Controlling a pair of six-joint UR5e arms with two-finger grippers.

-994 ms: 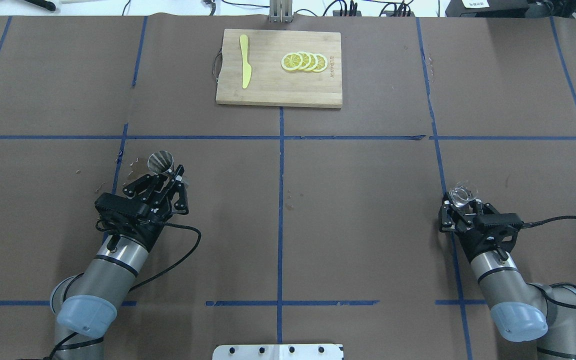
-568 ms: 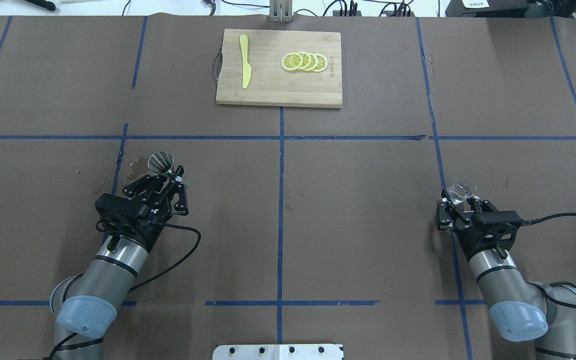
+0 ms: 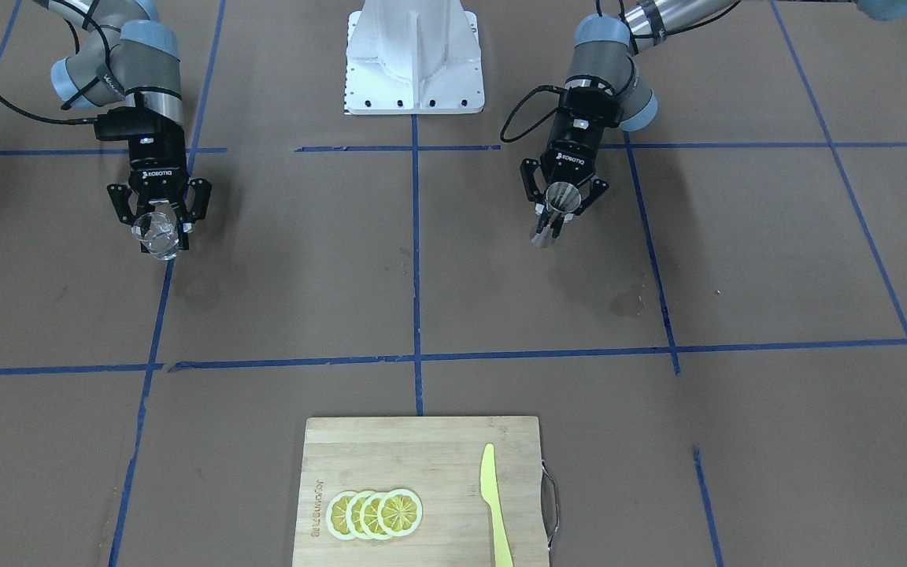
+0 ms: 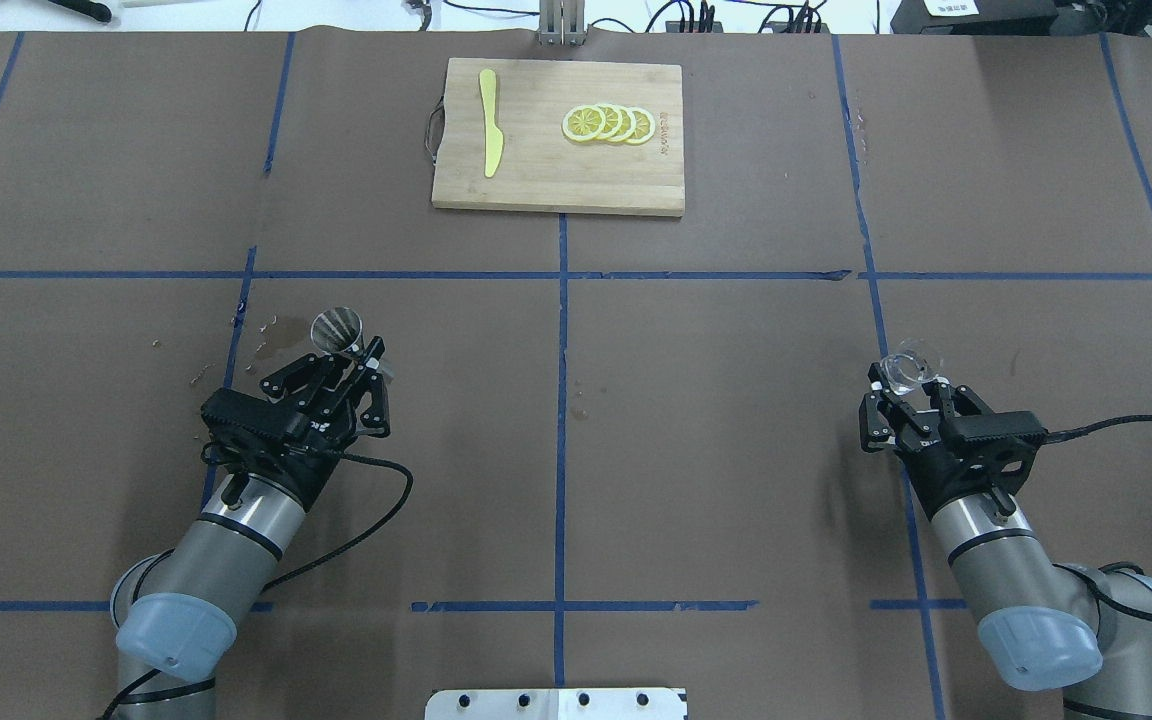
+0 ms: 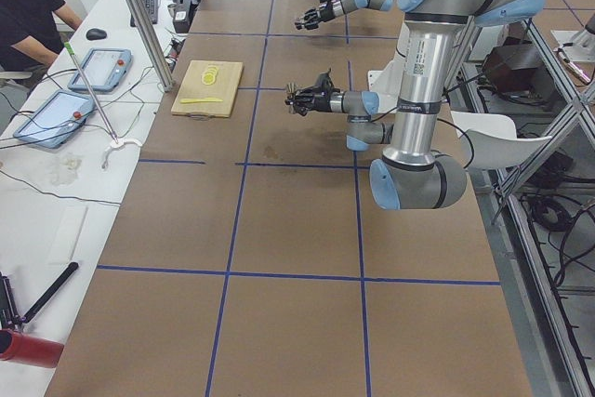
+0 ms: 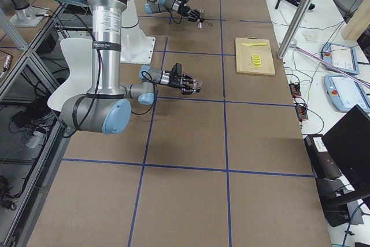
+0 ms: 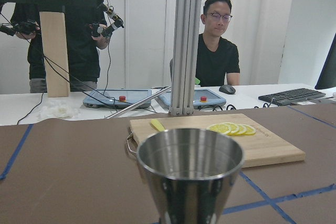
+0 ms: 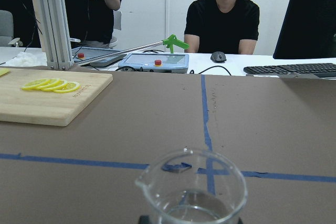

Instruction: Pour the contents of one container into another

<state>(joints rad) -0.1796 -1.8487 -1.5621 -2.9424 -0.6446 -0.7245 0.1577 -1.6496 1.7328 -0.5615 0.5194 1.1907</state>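
The small steel jigger [image 4: 337, 328] is upright in my left gripper [image 4: 360, 358], which is shut on its narrow waist and holds it above the brown table, left of centre. In the front view the jigger [image 3: 554, 206] hangs over its own shadow, and in the left wrist view its open rim [image 7: 189, 156] fills the lower middle. At the table's right, my right gripper [image 4: 910, 386] is shut on the clear glass cup [image 4: 907, 368], also lifted. The right wrist view shows this cup [image 8: 193, 190] with a spout and a little clear liquid in it. The two containers are far apart.
A wooden cutting board [image 4: 536, 180] at the far middle carries lemon slices [image 4: 608, 123] and a yellow knife [image 4: 489, 135]. Wet stains [image 4: 271, 335] mark the paper beside the jigger. The white robot base plate [image 4: 554, 703] is at the near edge. One operator stands and one sits beyond the far edge.
My left gripper has carried the jigger slightly rightward. My right gripper has shifted the glass cup leftward and a little farther from the robot.
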